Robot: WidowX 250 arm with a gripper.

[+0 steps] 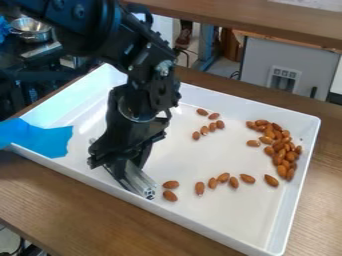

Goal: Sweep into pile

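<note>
fixed camera, fairly close, slants down onto white tray (220, 155)

Place is looking like robotics lab: black robot arm (145, 60) is leaning over wooden tabletop (87, 200), second wooden surface (254, 19) is running behind, grey cabinet (257, 60) and blue metal post (208, 45) are standing beyond, metal bowl (30, 27) is sitting upper left.

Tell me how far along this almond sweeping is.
Partly done, it seems: a dense heap of almonds lies in the white tray. In hand: the gripper holds a metal bar. Left to gather: a scattered row and a small cluster.
</note>
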